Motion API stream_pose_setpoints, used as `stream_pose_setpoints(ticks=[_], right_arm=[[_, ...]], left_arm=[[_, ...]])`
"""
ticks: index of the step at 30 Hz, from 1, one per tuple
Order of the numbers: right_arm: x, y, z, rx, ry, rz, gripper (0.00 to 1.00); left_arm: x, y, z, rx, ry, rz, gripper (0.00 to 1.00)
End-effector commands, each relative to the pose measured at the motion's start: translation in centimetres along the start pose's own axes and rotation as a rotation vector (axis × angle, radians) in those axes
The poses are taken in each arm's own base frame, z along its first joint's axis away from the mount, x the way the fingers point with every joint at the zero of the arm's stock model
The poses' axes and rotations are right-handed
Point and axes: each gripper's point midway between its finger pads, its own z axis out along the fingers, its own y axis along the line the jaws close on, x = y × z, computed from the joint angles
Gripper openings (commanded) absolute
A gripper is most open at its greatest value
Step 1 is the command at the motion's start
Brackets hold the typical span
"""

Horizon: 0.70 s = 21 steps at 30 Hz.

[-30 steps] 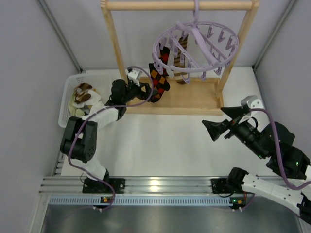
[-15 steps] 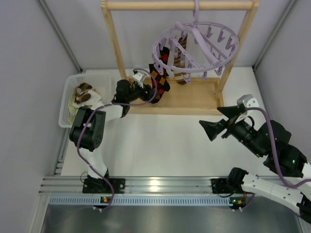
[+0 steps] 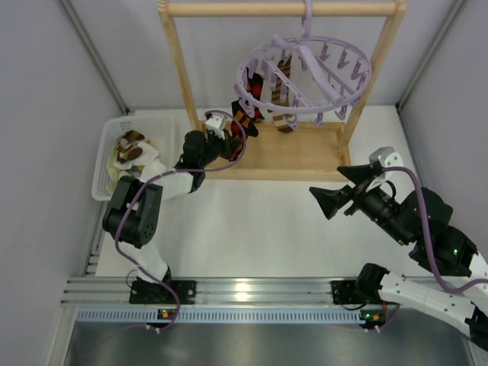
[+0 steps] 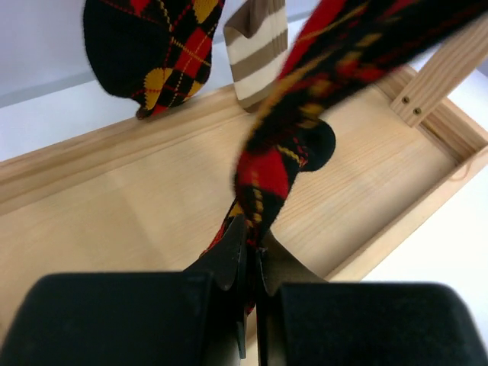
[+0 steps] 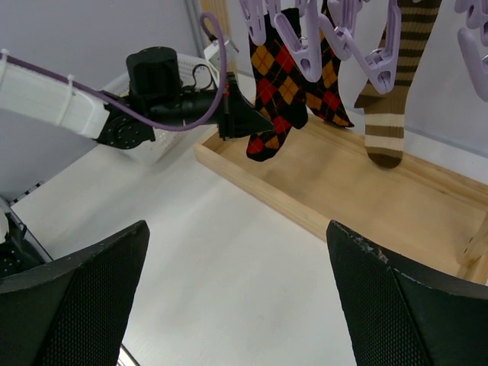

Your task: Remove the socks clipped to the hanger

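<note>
The round lavender hanger hangs by its hook from the wooden rack, its clips holding several socks. My left gripper is shut on the toe of a black argyle sock, which stretches taut up to its clip. From above, the left gripper is just left of that sock. A second argyle sock and a brown striped sock hang behind, over the rack's base. My right gripper is open above the table, in front of the rack's right end and apart from the socks, with nothing between its fingers.
The wooden rack has a top bar and a shallow base tray under the hanger. A white basket at the far left holds removed socks. Grey walls close in both sides.
My left gripper moved right to the argyle sock and shut on its toe. The sock now stretches toward it. The right arm edged slightly left, still open.
</note>
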Motion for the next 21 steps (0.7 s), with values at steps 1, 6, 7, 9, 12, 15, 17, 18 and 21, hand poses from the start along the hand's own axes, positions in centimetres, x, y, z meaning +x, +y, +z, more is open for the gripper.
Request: stream_pose_setpoints(ticks=[1,6,7,9,12,15,17,18,21], right_arm=[[-1.5,0.5,0.2,-0.019,-0.066,0.047,0.94],[-2.5,-0.1,-0.6,0.011,-0.119,0.097,0.94],[-2.7,-0.2,-0.8,0.018,-0.127,0.108,0.94],[-3.1,-0.5,-1.1,0.029,-0.146,0.129,0.94],[-3.5,-0.5,-1.4,0.028,-0.163,0.154,0.94],[-4.1,-0.5,-1.7,0.029,-0.176,0.175,0.94],[-4.3,-0.7,-1.8,0.041,-0.173,0.184,0.94],[-4.5,-0.8,-1.9,0.045,-0.176,0.188,0.94],[-5.5,-1.2,-2.6,0.065,-0.183,0.199,0.93]], left_arm=[[-6.2,-1.6,-2.5,-0.08,-0.179,0.013,0.0],[-5.6,-3.7,-6.4,-0.176,-0.205,-0.045,0.0],[-5.7,-4.1,-6.8,-0.191,-0.203,-0.043,0.0],[-6.3,-5.3,-7.7,-0.227,-0.208,-0.029,0.0],[-6.0,-7.4,-8.4,-0.28,-0.168,0.028,0.0],[-5.6,-9.8,-9.0,-0.315,-0.128,0.071,0.0],[-4.6,-12.2,-9.2,-0.297,-0.08,0.095,0.0],[-4.9,-12.8,-9.3,-0.31,-0.078,0.107,0.0],[-4.4,-15.6,-9.6,-0.337,-0.044,0.182,0.0]])
